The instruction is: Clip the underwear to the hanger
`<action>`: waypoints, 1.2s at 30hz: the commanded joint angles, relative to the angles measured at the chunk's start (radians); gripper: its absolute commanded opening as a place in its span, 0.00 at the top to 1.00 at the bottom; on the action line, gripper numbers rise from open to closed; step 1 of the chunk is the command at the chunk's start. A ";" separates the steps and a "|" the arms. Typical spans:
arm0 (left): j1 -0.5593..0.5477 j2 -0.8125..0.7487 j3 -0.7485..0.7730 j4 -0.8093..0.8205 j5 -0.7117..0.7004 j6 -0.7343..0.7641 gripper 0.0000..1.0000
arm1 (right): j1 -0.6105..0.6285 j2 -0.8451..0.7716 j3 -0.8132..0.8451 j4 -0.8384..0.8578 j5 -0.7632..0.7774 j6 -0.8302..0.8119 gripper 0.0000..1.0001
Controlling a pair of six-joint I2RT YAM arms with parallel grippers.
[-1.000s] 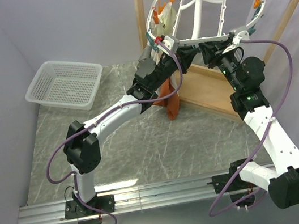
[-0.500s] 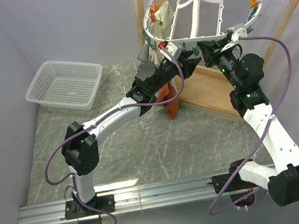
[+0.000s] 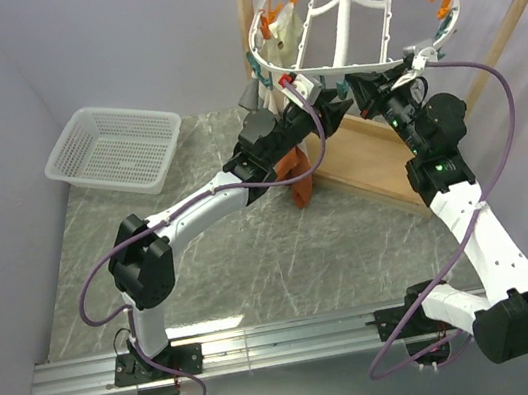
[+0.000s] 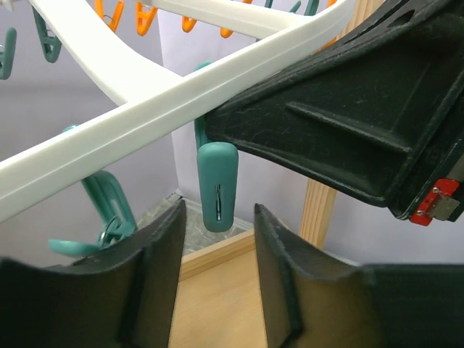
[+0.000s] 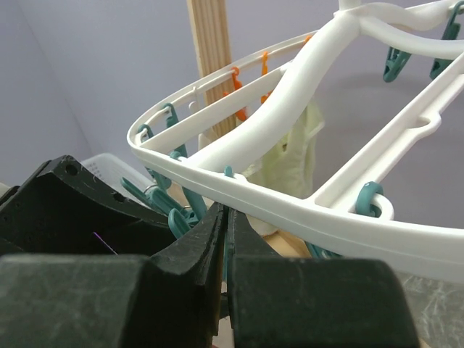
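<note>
Underwear [image 3: 297, 178] below left hand [image 4: 217, 221], unheld.

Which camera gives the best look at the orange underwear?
The top external view. There the underwear shows as rust-orange fabric just beneath the left arm, partly hidden by it. Neither wrist view shows it: both look up at the hanger and its clothespins instead.

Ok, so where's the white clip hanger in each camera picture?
Top external: the hanger sits upper right, hooked over the wooden frame.
Left wrist: its white bars cross the upper half diagonally.
Right wrist: its rim sweeps across the middle, left to right.
Shared landmark: the wooden frame shows in all three.
</note>
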 commanded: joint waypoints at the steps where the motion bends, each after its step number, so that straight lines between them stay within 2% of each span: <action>1: -0.001 -0.025 0.042 0.059 -0.005 0.014 0.55 | 0.005 0.004 0.054 -0.015 -0.050 0.044 1.00; 2: -0.001 -0.025 0.039 0.071 -0.007 0.017 0.65 | 0.005 0.004 0.057 -0.019 -0.061 0.048 1.00; 4: 0.003 -0.025 0.033 0.080 -0.001 0.023 0.76 | 0.005 0.006 0.059 -0.029 -0.087 0.054 0.99; 5: 0.005 -0.025 0.025 0.088 0.002 0.027 0.84 | 0.002 0.004 0.063 -0.038 -0.092 0.054 0.95; 7: 0.006 -0.027 0.011 0.100 0.008 0.040 0.90 | 0.005 0.001 0.068 -0.052 -0.100 0.050 0.89; 8: 0.009 -0.027 -0.001 0.105 0.011 0.043 0.93 | 0.001 0.000 0.077 -0.061 -0.100 0.044 0.82; 10: 0.015 -0.027 -0.015 0.120 0.022 0.043 0.97 | -0.001 -0.008 0.085 -0.084 -0.097 0.034 0.75; 11: 0.017 -0.027 -0.018 0.126 0.024 0.045 1.00 | -0.006 -0.011 0.094 -0.092 -0.090 0.025 0.65; 12: 0.017 -0.027 -0.021 0.140 0.027 0.045 1.00 | -0.009 -0.022 0.099 -0.110 -0.084 0.022 0.60; 13: 0.020 -0.025 -0.023 0.143 0.031 0.046 1.00 | -0.013 -0.026 0.103 -0.119 -0.086 0.021 0.51; 16: 0.022 -0.022 -0.026 0.157 0.042 0.051 1.00 | -0.038 -0.039 0.129 -0.162 -0.098 0.016 0.40; 18: 0.026 -0.024 -0.029 0.165 0.051 0.050 1.00 | -0.055 -0.048 0.140 -0.180 -0.138 0.014 0.37; 26: 0.039 -0.033 -0.049 0.175 0.090 0.050 1.00 | -0.064 -0.013 0.166 -0.191 -0.270 0.039 0.32; 36: 0.040 -0.038 -0.055 0.172 0.111 0.048 1.00 | -0.036 0.098 0.224 -0.176 -0.209 0.062 0.32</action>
